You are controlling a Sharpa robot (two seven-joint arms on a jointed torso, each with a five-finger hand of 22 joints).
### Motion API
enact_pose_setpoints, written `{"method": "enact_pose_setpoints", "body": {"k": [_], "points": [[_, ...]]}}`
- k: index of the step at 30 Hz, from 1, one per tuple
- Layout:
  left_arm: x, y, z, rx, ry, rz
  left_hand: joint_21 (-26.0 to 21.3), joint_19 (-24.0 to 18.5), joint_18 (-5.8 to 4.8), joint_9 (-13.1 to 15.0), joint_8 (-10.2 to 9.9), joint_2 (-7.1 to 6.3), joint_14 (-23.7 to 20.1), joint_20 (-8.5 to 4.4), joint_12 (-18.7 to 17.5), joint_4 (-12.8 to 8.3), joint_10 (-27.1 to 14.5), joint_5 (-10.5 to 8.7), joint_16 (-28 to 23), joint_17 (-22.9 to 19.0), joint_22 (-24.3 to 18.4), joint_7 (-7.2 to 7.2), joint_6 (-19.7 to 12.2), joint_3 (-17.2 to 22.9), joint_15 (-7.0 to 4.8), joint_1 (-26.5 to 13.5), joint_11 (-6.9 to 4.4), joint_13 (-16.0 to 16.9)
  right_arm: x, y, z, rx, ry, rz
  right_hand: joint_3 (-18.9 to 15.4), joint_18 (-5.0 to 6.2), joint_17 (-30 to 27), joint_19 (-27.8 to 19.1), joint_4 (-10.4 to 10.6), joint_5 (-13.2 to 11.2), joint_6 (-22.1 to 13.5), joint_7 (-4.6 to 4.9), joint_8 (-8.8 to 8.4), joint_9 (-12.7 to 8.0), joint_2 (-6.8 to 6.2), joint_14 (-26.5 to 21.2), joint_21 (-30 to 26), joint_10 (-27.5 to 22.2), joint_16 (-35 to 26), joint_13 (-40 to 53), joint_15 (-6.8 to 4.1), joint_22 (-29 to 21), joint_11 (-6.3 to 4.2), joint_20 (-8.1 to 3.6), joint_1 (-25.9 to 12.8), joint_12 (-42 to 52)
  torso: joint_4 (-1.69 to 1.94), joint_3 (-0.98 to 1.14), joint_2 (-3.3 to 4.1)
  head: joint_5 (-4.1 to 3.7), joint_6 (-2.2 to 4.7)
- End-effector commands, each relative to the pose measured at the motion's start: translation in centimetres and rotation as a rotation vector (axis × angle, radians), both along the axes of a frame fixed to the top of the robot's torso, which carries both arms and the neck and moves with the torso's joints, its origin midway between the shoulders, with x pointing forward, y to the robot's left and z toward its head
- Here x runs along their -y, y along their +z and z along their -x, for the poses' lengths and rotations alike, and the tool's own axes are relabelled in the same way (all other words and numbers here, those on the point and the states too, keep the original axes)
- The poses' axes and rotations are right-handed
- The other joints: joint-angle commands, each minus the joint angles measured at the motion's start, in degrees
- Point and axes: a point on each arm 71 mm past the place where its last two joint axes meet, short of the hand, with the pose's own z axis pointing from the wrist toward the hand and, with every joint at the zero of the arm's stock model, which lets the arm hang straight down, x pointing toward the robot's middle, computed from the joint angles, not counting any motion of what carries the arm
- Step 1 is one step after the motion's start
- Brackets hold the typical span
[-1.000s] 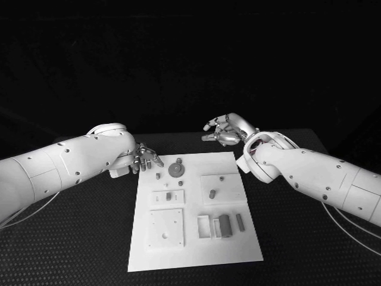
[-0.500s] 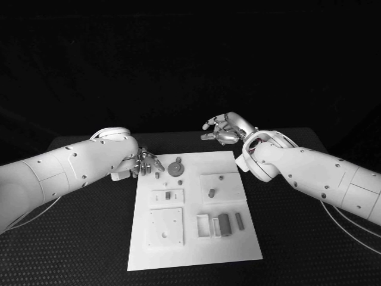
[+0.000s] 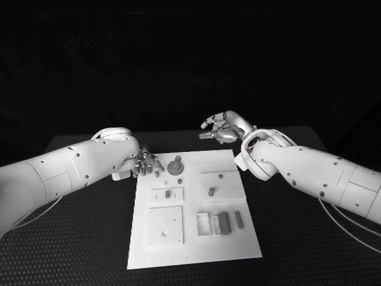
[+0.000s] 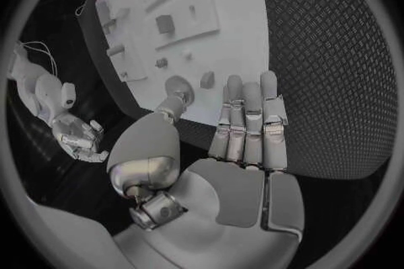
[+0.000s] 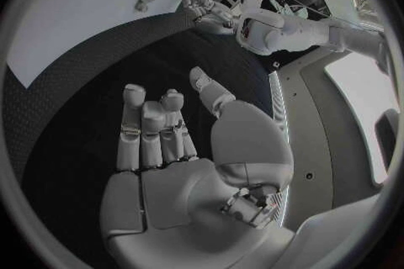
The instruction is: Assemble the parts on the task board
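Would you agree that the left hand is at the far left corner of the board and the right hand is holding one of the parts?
Not quite. The left hand is at the far left corner of the board, but the right hand holds nothing: the right wrist view shows its palm bare and its fingers apart above the table.

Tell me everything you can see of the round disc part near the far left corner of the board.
The round disc is a flat grey piece lying on the white board near its far left corner, with a small raised hub at its centre. The left robot hand hovers right beside it, fingertips at the board's edge; actual contact can't be told.
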Motion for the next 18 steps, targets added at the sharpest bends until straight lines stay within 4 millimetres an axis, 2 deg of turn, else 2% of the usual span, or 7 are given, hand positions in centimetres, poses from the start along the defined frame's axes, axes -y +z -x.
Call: {"method": "enact_pose_setpoints", "body": {"k": [1, 5, 7, 18], "points": [[0.34, -0.1, 0.06, -0.011, -0.027, 0.001, -0.3, 0.0, -0.82, -0.1, 0.5, 1.15, -0.1, -0.02, 0.3, -0.7, -0.3, 0.47, 0.4, -0.1, 0.2, -0.07, 1.0, 0.2, -0.17, 0.4, -0.29, -0.1, -0.17, 0.02, 0.05, -0.002, 0.013, 0.003, -0.3, 0.75, -0.1, 0.2, 0.0, -0.2, -1.1, 1.47, -0.29, -0.1, 0.52, 0.3, -0.3, -0.1, 0.1, -0.1, -0.07, 0.4, 0.4, -0.23, -0.1, 0.2, 0.05, 0.06, -0.07, -0.02, -0.08], [0.35, -0.22, 0.07, -0.009, -0.026, 0.004, -0.5, -0.1, -0.84, -0.3, 1.0, 1.53, -0.3, 0.04, 0.4, -1.8, -0.5, 1.27, 0.4, -0.4, 0.4, -0.32, 1.9, 0.9, -0.11, 1.7, -0.43, -0.3, -0.22, 0.02, 0.06, -0.002, 0.014, 0.003, -0.3, 0.75, -0.1, 0.2, 0.0, -0.2, -1.1, 1.47, -0.3, -0.1, 0.53, 0.3, -0.3, -0.1, 0.1, -0.1, -0.07, 0.4, 0.4, -0.23, -0.1, 0.2, 0.08, 0.04, -0.07, -0.05, -0.14], [0.39, -0.27, 0.06, -0.008, -0.027, 0.006, -0.5, 0.1, -0.84, -0.5, 1.1, 1.28, -0.2, 0.08, 0.4, -1.4, -0.5, 0.84, 0.4, -0.5, 0.5, -0.4, 2.3, 2.0, -0.08, 2.0, -0.49, -0.4, -0.22, 0.02, 0.06, -0.002, 0.014, 0.003, -0.3, 0.75, -0.1, 0.2, 0.0, -0.2, -1.1, 1.47, -0.3, -0.1, 0.53, 0.3, -0.3, -0.1, 0.1, -0.1, -0.07, 0.4, 0.4, -0.23, -0.1, 0.2, 0.07, 0.03, -0.08, -0.06, -0.1], [0.61, -0.31, 0.03, -0.002, -0.031, 0.024, -0.5, 0.3, -0.84, -0.7, 1.8, 2.65, 0.0, 0.1, 0.8, -2.2, -0.3, 0.78, 0.8, -0.7, 1.0, -0.81, 3.7, 3.2, -0.11, 3.0, -0.77, -0.5, -0.26, 0.0, 0.04, -0.003, 0.014, 0.003, -0.3, 0.75, -0.1, 0.2, 0.0, -0.2, -1.1, 1.47, -0.3, -0.1, 0.54, 0.3, -0.3, -0.1, 0.1, -0.1, -0.07, 0.4, 0.4, -0.23, -0.1, 0.2, 0.06, 0.03, -0.09, -0.06, -0.18]]}}
